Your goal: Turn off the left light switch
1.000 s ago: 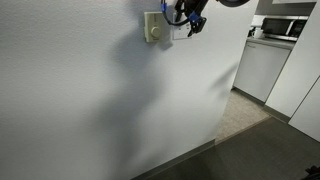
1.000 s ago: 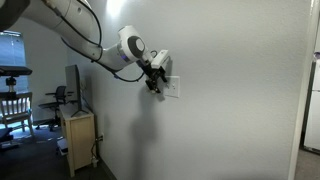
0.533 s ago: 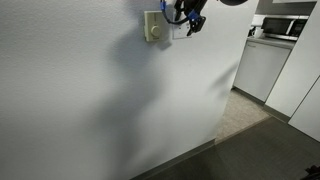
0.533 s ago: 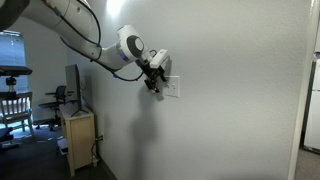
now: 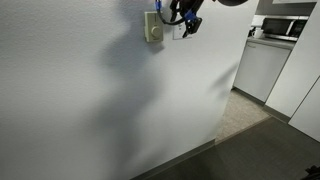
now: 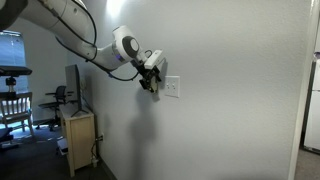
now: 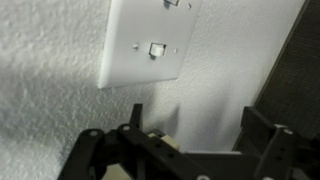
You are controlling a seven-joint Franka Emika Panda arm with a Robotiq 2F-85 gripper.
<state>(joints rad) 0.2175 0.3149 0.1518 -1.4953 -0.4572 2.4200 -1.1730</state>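
Observation:
A white wall plate [image 7: 148,45] with a pair of small switches shows at the top of the wrist view and in an exterior view [image 6: 172,88]. The wrist view is turned, so the pair stands one above the other. The lower switch [image 7: 155,49], nearer my fingers, seems to be the left light switch. The other switch [image 7: 172,4] is cut by the top edge. My gripper [image 7: 195,122] is open and empty, a short way off the wall, touching neither switch. It hides the plate in an exterior view [image 5: 185,18] and sits just beside it in the other [image 6: 150,80].
A cream plate with a round knob [image 5: 152,28] is on the wall beside my gripper. A small wooden cabinet [image 6: 79,140] and a chair [image 6: 14,108] stand along the wall. A counter with a microwave [image 5: 282,30] lies past the wall's corner.
My gripper has drawn back a little from the white plate, sideways along the wall toward the cream plate. The plate shows more fully now.

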